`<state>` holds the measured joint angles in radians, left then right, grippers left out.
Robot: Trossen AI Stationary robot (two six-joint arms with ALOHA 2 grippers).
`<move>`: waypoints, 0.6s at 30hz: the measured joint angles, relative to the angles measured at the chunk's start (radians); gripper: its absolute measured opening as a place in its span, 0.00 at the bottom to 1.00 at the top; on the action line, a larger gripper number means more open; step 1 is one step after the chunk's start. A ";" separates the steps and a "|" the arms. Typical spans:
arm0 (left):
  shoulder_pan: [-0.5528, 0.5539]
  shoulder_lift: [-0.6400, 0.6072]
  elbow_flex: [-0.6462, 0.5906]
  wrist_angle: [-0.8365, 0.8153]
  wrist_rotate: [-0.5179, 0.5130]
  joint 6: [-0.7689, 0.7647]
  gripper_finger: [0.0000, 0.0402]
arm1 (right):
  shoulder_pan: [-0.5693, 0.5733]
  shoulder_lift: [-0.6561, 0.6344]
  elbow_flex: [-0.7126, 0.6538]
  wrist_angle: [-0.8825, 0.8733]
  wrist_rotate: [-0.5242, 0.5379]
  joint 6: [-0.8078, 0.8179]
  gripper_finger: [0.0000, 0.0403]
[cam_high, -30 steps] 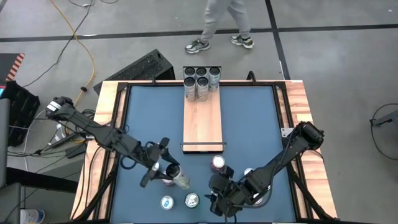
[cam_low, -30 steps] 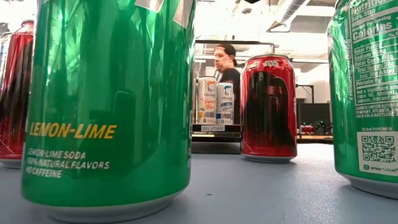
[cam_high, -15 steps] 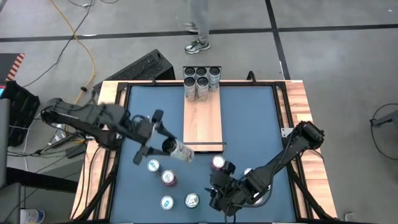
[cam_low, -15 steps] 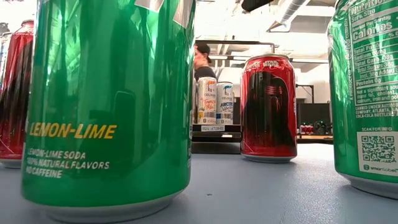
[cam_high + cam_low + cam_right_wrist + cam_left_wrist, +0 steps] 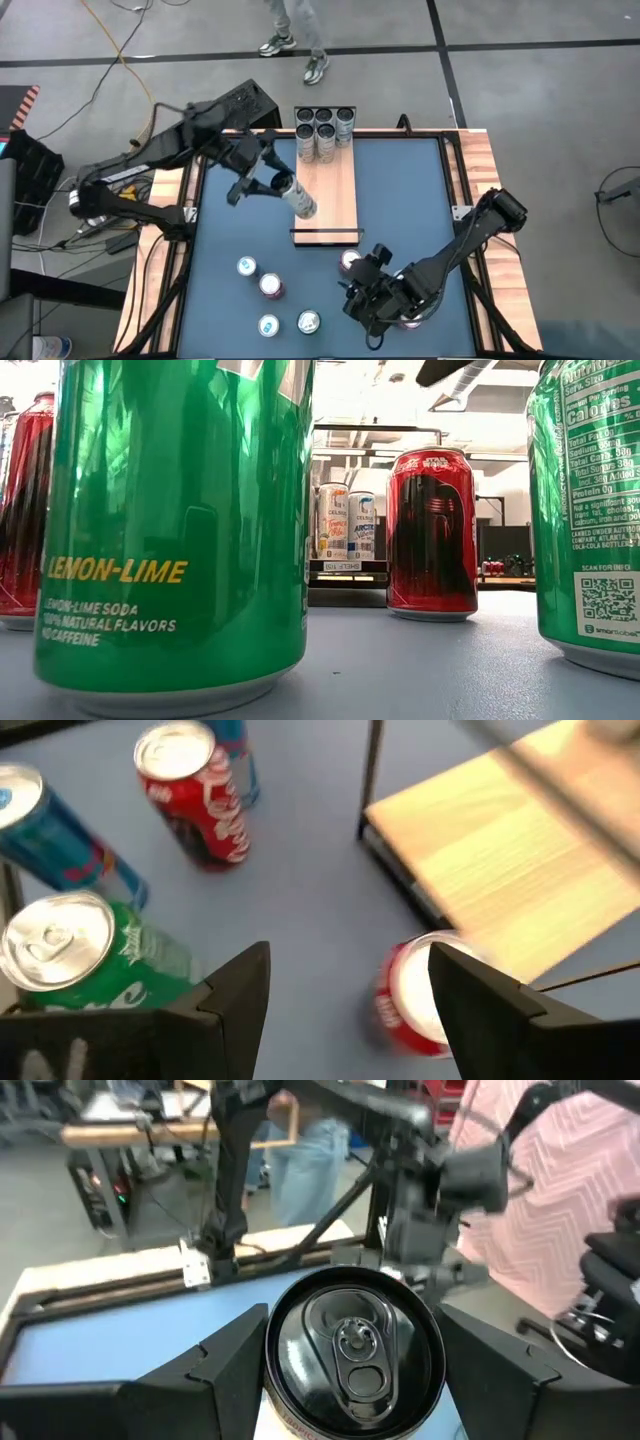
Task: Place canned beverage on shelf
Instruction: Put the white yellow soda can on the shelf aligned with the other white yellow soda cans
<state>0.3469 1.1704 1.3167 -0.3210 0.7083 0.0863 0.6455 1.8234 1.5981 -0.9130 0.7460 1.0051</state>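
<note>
Aloft, left pincer [image 5: 268,183] apparently over shelf [image 5: 333,205]

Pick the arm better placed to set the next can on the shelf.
Left. Its hand already grips a can above the shelf, near the five cans at the far end. The right hand is open by a red can on the table.

Robotics lab: blue worktop [image 5: 400,200] on a grey concrete floor [image 5: 540,90], loose yellow cable [image 5: 135,75], exposed ceiling duct [image 5: 465,375]
</note>
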 joint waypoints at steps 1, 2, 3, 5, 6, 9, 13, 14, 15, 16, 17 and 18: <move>0.030 0.019 0.000 0.000 0.036 0.007 0.58 | 0.000 -0.018 0.000 -0.029 0.013 0.000 0.63; 0.058 0.041 0.000 -0.002 0.071 0.012 0.58 | 0.000 -0.036 0.000 -0.058 0.024 -0.001 0.63; 0.083 0.061 0.000 -0.005 0.097 0.023 0.58 | -0.003 -0.054 0.000 -0.084 0.032 -0.006 0.63; 0.132 0.095 0.000 -0.007 0.134 0.054 0.58 | -0.008 -0.093 0.000 -0.134 0.050 -0.008 0.63; 0.156 0.110 0.000 -0.007 0.151 0.078 0.58 | -0.011 -0.112 0.000 -0.162 0.064 -0.009 0.63; 0.217 0.150 0.000 -0.005 0.160 0.164 0.58 | -0.028 -0.166 0.000 -0.220 0.109 -0.027 0.63; 0.277 0.211 0.000 -0.027 0.162 0.244 0.58 | -0.075 -0.206 0.000 -0.239 0.164 -0.066 0.63; 0.286 0.226 0.000 -0.045 0.167 0.261 0.58 | -0.091 -0.212 0.000 -0.238 0.175 -0.078 0.63; 0.294 0.242 0.000 -0.068 0.172 0.288 0.58 | -0.111 -0.215 0.000 -0.237 0.180 -0.096 0.63; 0.299 0.257 0.000 -0.091 0.175 0.320 0.58 | -0.133 -0.217 0.000 -0.233 0.181 -0.115 0.63; 0.302 0.272 0.000 -0.113 0.178 0.352 0.58 | -0.153 -0.218 0.000 -0.232 0.181 -0.134 0.63; 0.305 0.287 0.000 -0.130 0.181 0.379 0.58 | -0.173 -0.218 0.000 -0.232 0.182 -0.151 0.63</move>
<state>0.6522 1.4574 1.3162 -0.4511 0.8897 0.4655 0.4726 1.6055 1.5986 -1.1446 0.9284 0.8544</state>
